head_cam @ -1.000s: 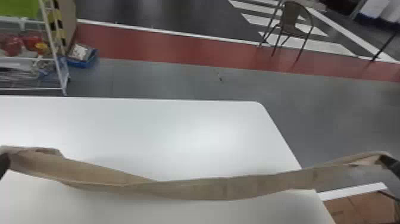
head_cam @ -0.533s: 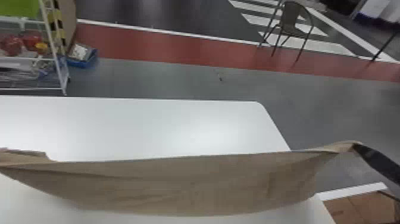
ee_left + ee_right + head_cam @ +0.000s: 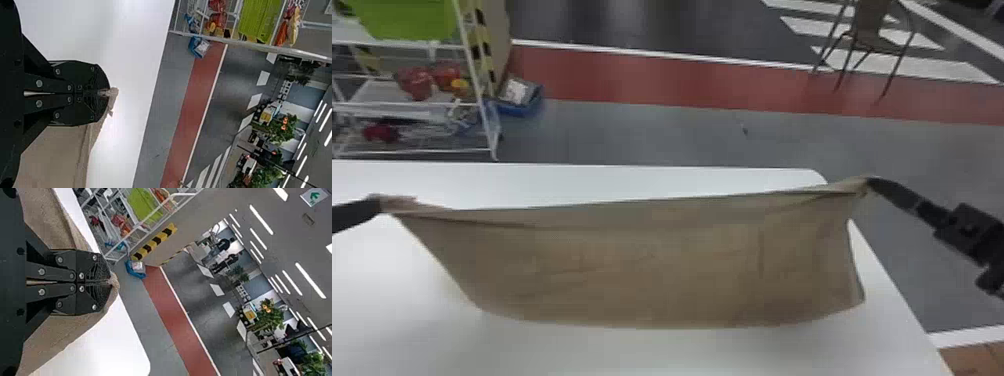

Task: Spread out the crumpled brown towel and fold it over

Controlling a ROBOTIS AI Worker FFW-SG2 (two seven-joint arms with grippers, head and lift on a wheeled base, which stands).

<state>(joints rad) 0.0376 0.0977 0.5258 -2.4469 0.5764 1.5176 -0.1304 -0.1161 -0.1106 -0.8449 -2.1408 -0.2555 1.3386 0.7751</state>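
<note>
Brown towel [image 3: 652,260]: likely light, limp, prone to sag; left and right jaws pinching upper corners, best hold for spreading.

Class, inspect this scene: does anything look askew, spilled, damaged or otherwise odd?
Nothing looks spilled or damaged. The brown towel is faintly creased and bunched where the left end effector and right end effector pinch it, ordinary for held cloth. One small dark mark interrupts the grey floor.
</note>
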